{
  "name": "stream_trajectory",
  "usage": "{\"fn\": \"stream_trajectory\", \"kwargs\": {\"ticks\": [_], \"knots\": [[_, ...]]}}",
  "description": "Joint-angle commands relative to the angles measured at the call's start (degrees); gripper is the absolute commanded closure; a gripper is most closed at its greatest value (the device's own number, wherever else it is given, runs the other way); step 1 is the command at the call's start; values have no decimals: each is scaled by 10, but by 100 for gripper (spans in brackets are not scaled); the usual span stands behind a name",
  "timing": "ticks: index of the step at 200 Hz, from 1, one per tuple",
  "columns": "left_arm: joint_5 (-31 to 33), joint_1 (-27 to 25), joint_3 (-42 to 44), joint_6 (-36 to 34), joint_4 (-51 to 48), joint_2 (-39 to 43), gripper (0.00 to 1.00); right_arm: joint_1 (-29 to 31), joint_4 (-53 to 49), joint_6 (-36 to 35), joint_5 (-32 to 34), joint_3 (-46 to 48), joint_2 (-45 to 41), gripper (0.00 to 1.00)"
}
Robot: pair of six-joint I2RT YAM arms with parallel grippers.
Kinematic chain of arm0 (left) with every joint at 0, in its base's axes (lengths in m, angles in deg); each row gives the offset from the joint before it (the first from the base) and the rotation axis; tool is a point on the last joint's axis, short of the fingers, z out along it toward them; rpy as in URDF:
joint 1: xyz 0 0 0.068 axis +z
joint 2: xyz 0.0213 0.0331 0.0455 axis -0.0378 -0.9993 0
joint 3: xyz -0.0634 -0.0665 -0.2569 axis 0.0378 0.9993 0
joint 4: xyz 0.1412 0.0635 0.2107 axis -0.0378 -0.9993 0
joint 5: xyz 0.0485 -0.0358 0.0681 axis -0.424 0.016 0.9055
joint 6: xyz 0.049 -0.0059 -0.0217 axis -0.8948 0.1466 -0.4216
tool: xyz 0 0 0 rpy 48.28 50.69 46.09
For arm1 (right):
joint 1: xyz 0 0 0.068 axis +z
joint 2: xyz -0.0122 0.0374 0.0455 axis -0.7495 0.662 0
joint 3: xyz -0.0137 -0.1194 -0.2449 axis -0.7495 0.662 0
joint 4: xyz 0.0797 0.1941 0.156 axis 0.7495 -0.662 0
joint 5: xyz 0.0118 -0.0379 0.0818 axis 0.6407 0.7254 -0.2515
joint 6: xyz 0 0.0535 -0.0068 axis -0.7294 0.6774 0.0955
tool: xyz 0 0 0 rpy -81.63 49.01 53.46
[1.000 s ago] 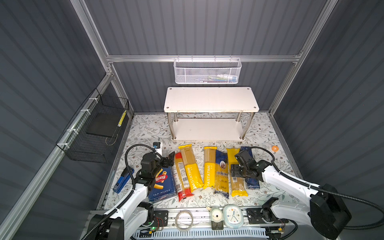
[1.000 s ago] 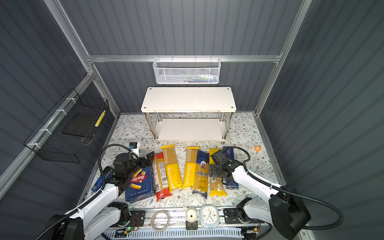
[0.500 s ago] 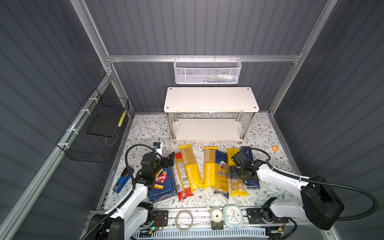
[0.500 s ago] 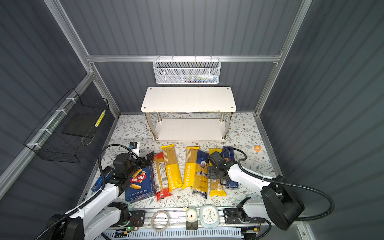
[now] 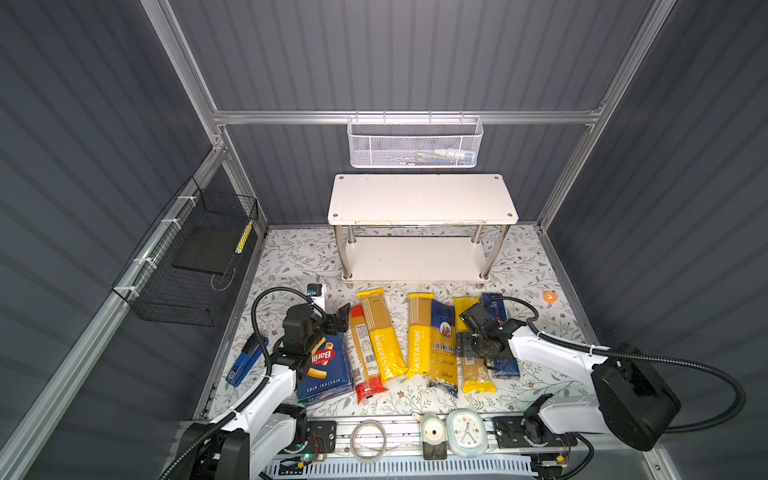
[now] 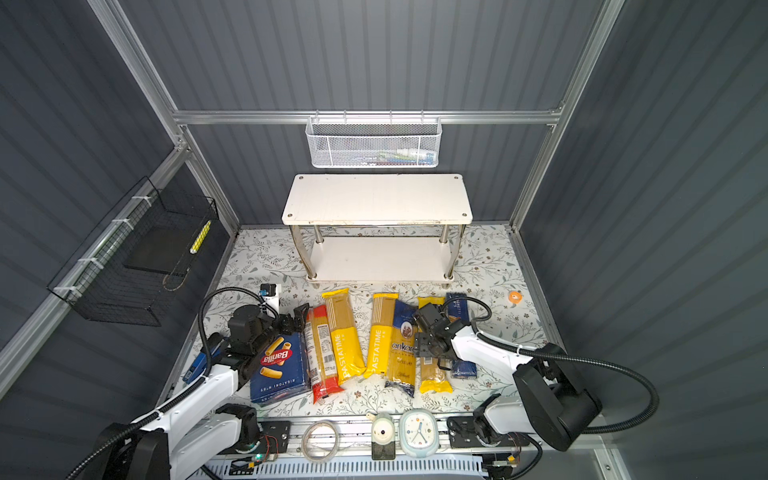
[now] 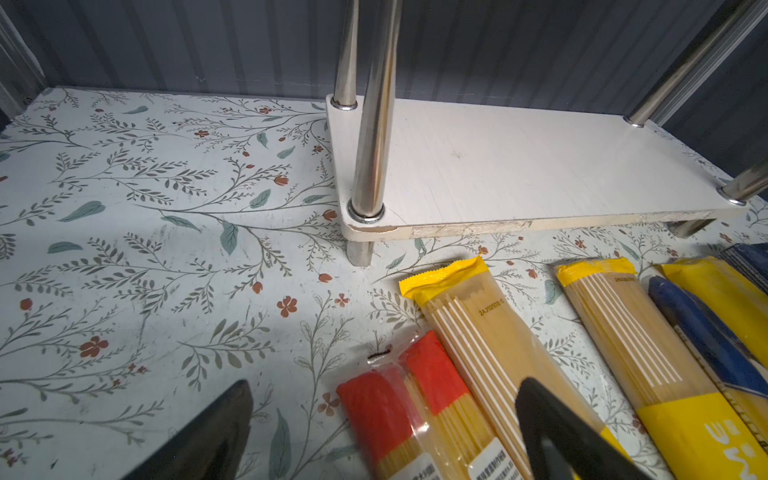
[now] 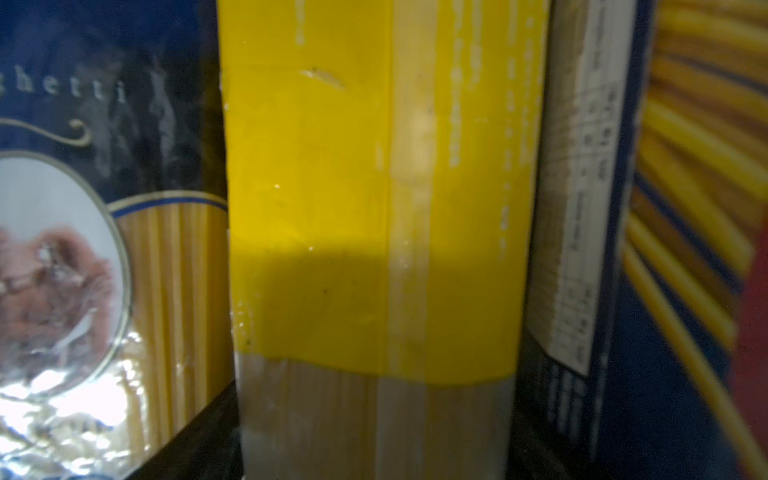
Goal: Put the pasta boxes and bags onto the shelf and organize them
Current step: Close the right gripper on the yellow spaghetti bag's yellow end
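right claw (image 5: 471,350) spread wide over yellow-ended bag (image 5: 476,374), tips hidden; left claw (image 7: 384,382) released, empty. five bags (image 5: 417,340), two boxes (image 5: 328,374), narrow box (image 5: 493,305) half covered by arm (image 5: 540,345).

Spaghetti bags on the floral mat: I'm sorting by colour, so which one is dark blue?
The dark-blue plastic "ankara" spaghetti bag, lying between a yellow PASTATIME bag and a yellow-ended clear bag; the other four are yellow or red-ended.

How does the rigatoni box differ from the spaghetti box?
The rigatoni box is wide, at the row's left end; the spaghetti box is long and narrow, at the right end. The rigatoni box shows its logo; the right arm crosses the spaghetti box. Both are dark blue and lie flat.
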Motion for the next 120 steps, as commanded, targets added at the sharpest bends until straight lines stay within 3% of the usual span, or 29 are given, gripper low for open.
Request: {"fn": "stream_trajectory", "kwargs": {"ticks": [1, 71, 120], "knots": [[-8, -2, -20, -3, 1, -3, 0, 4, -11, 16, 15, 6, 6, 16], [-2, -2, -22, 0, -3, -5, 0, 19, -2, 54, 20, 9, 35, 23], [-1, -2, -22, 0, -3, -6, 0, 21, -8, 57, 33, 4, 36, 36]]}}
